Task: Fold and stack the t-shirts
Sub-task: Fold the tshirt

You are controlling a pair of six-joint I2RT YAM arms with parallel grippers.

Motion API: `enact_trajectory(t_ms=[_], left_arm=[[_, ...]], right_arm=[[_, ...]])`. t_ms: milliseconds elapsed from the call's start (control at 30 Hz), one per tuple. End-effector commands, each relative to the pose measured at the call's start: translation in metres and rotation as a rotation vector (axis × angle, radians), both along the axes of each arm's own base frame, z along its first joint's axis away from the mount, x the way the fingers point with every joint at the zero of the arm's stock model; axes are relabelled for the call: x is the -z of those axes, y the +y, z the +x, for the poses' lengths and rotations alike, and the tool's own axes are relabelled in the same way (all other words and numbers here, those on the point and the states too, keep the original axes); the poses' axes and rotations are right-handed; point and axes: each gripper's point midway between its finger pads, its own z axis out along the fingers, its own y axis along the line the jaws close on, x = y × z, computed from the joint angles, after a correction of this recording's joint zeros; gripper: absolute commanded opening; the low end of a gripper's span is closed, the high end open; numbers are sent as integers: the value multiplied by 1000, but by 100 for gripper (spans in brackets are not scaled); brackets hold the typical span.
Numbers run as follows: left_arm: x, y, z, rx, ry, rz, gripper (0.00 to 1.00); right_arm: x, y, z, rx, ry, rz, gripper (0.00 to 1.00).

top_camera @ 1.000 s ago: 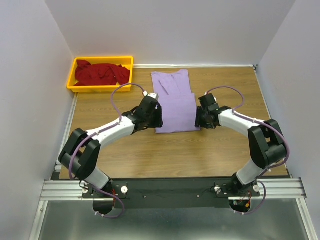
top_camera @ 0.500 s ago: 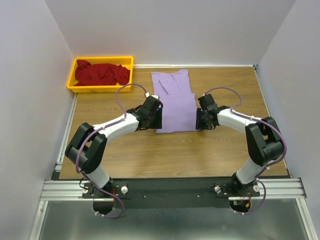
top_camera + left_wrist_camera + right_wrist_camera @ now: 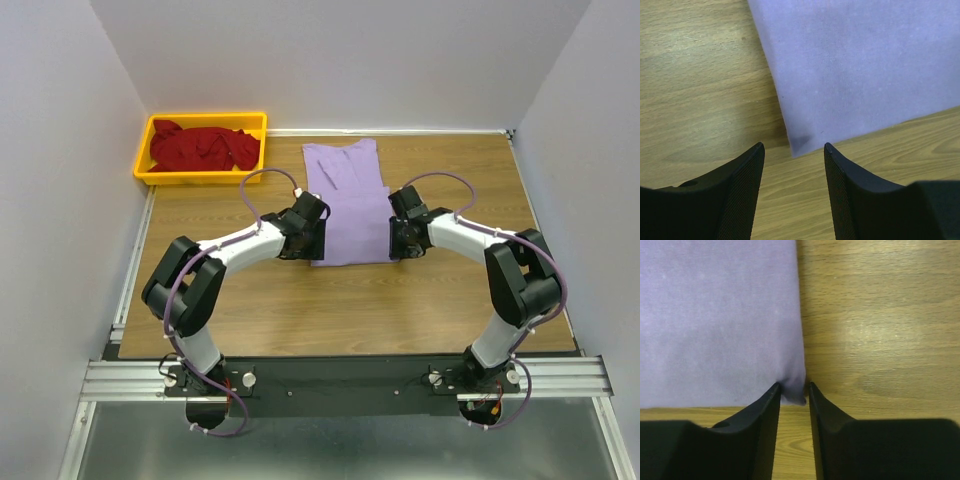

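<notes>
A light lavender t-shirt (image 3: 348,205) lies flat and partly folded on the wooden table. A dark red t-shirt (image 3: 200,147) is bunched in the yellow bin. My left gripper (image 3: 314,250) is low at the lavender shirt's near left corner. In the left wrist view it (image 3: 792,146) stands open, and the cloth (image 3: 860,70) ends just ahead of its fingertips. My right gripper (image 3: 397,250) is at the near right corner. Its jaws (image 3: 792,385) are narrowed around that corner of cloth (image 3: 715,315), with a small gap left.
The yellow bin (image 3: 142,160) stands at the back left corner of the table (image 3: 450,300). White walls close in the left, back and right sides. Bare wood lies in front of the shirt, between both arms.
Both arms have moved slightly down toward the shirt's near corners. The right jaws have narrowed around the corner of cloth. The left jaws have kept their width.
</notes>
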Motion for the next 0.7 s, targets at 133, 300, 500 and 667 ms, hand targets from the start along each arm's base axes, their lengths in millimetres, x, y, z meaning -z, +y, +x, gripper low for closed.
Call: enact_trajectory(t_ms=[133, 300, 500, 667], left_arm=[[2, -2, 3, 16, 20, 41, 59], [7, -1, 2, 17, 39, 57, 59], [13, 3, 0, 13, 62, 88, 55], [18, 2, 3, 18, 66, 101, 48]], right_arm=[[48, -13, -64, -34, 247, -142, 17], [49, -10, -65, -51, 238, -162, 2], [48, -12, -65, -56, 223, -175, 1], [50, -9, -66, -62, 230, -163, 1]])
